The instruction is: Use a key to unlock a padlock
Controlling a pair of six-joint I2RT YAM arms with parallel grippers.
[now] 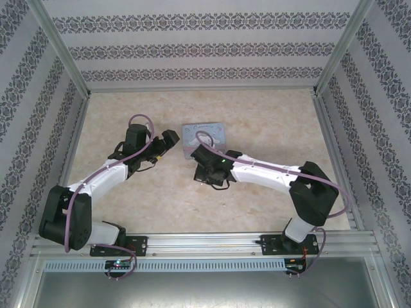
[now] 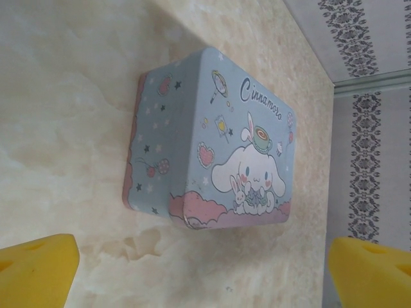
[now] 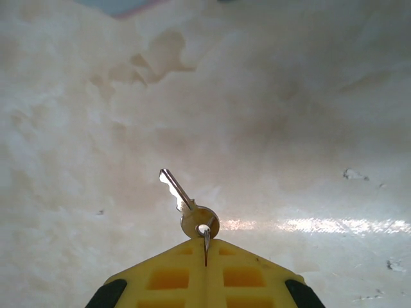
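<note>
Just one key [image 3: 189, 206], one tin box [image 2: 212, 141].

The key [image 3: 186, 206] is small and slim, with a silvery notched blade and a round, brass-coloured head. A thin wire ring [image 3: 206, 239] passes through the hole in the head. The right gripper [image 3: 206, 249] has this ring pinched between its closed yellow fingertips, so the key juts out past them. The blade points away from the fingertips and slants left in the right wrist view. The key is low over the pale marbled table [image 3: 289, 128], well inside its edges. Whether it touches the surface cannot be told.
</note>
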